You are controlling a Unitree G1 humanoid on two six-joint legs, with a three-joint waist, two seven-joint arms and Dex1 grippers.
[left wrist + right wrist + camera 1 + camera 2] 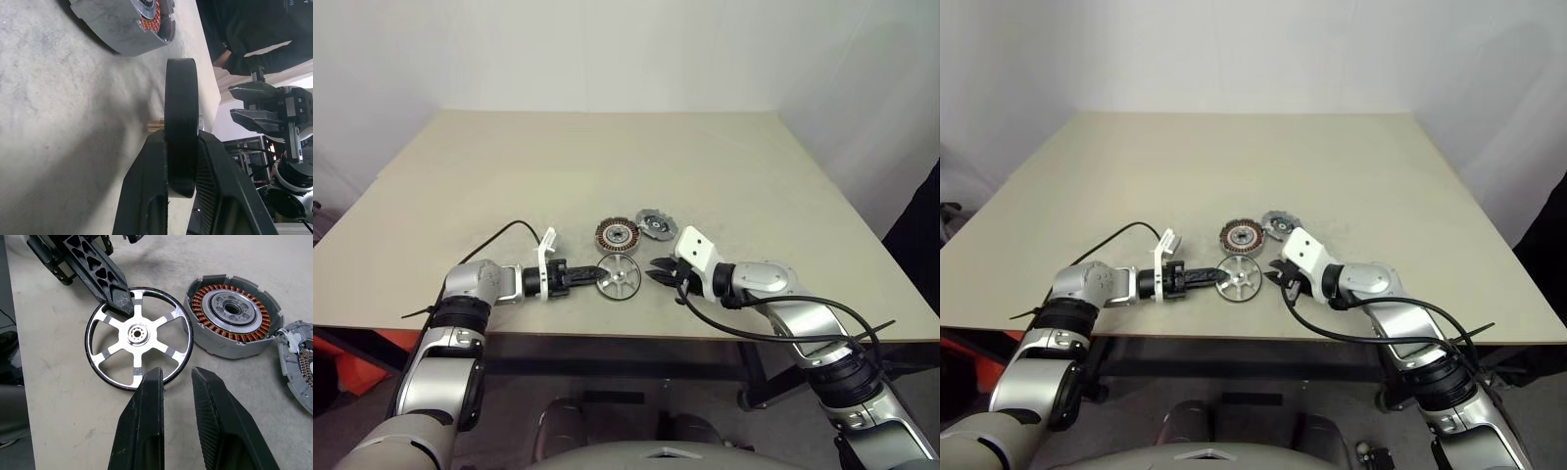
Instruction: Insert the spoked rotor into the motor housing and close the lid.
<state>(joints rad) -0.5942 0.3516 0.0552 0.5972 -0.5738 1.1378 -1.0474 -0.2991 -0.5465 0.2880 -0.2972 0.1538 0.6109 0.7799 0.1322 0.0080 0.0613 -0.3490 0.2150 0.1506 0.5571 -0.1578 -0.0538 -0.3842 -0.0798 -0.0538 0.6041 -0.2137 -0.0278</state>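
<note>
- The spoked rotor (618, 277) sits near the front edge of the beige table (607, 166), tipped up on its rim rather than lying flat.
- The left gripper (594, 276) reaches in level from the left, its black fingers (146, 191) pinching the rotor's dark rim, one on each face.
- The motor housing (618, 234) rests flat on the table just behind the rotor, copper windings facing up around a silver hub.
- The lid (653, 223) lies flat just to the right of the housing, close against it; I cannot tell whether they touch.
- The right gripper (659, 270) hovers just right of the rotor, pointing at it, its two fingers (142, 426) set close with a narrow gap between them, holding nothing.
- A black cable (494, 238) loops across the table behind the left arm.
</note>
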